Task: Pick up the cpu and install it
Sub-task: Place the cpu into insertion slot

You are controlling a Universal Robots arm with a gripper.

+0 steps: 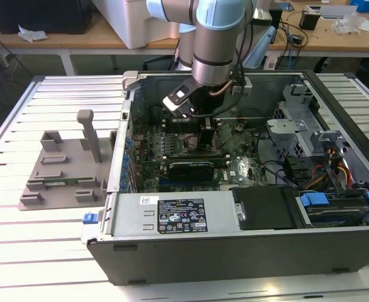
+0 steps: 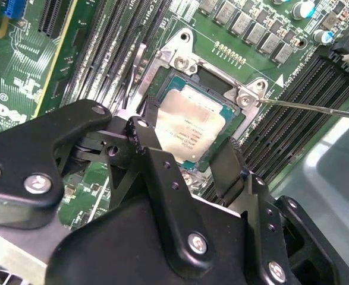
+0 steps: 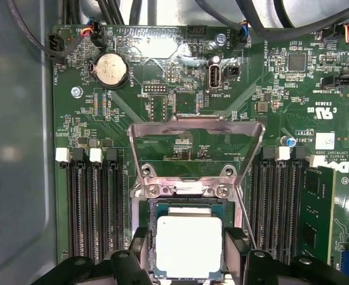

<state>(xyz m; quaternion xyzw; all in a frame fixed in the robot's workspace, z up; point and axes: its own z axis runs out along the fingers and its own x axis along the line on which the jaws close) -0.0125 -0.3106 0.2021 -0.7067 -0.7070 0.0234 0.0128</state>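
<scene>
Already the cpu (image 3: pixel 189 246) lies flat in the motherboard socket (image 3: pixel 162 205), its silver top level with the dark rim, while the hinged metal frame (image 3: pixel 196 123) stands swung up to leave that seat clear. Astride the chip hangs the gripper (image 2: pixel 186 145), fingers (image 2: pixel 229 160) parted, a sliver of rim showing beside each, so apparently unclamped.
</scene>
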